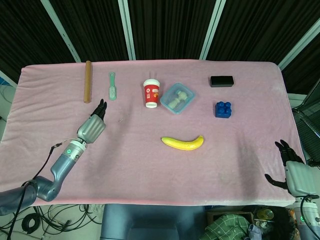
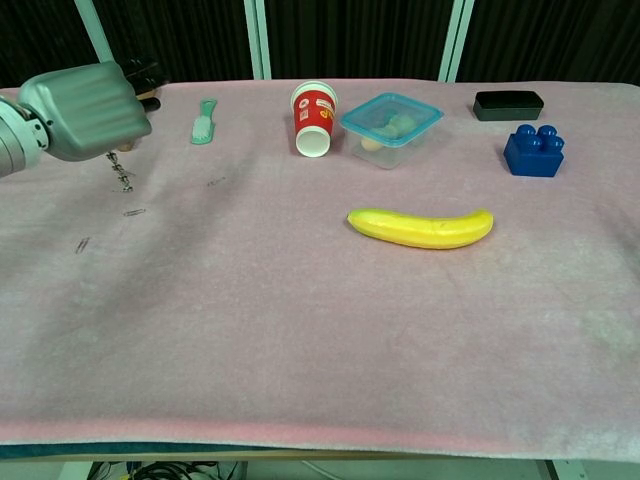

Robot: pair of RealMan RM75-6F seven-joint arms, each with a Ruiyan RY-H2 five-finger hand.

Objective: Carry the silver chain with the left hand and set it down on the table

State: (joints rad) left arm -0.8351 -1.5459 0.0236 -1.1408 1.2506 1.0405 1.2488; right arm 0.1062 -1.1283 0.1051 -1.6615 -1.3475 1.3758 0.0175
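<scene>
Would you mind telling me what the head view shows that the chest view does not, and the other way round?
Only the head view shows the right hand past the table's near right corner, holding nothing, and the whole wooden stick. Only the chest view shows the silver chain hanging below the left hand, plus small clips on the cloth. Both show the left hand, comb, red cup, lidded box, banana, blue block and black box.
</scene>
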